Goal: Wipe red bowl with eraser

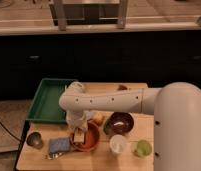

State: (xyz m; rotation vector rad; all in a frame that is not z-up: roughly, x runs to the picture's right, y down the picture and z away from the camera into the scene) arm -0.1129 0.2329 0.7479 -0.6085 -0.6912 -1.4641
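The red bowl (pixel 90 140) sits on the wooden table near its front left, beside a maroon bowl (pixel 120 122). My white arm reaches in from the right and bends down over the red bowl. The gripper (pixel 79 131) hangs at the bowl's left rim. A small pale cream-and-tan eraser (pixel 79 135) sits right under it, at the inside of the rim. It looks held, but the fingers are hidden by the wrist.
A green tray (pixel 46 100) lies at the back left. A blue-grey sponge pad (pixel 59 145) and a small metal cup (pixel 34 139) are at the front left. A yellow-orange lump (pixel 98 118), a white cup (pixel 118 145) and a green object (pixel 142 148) stand around the bowls.
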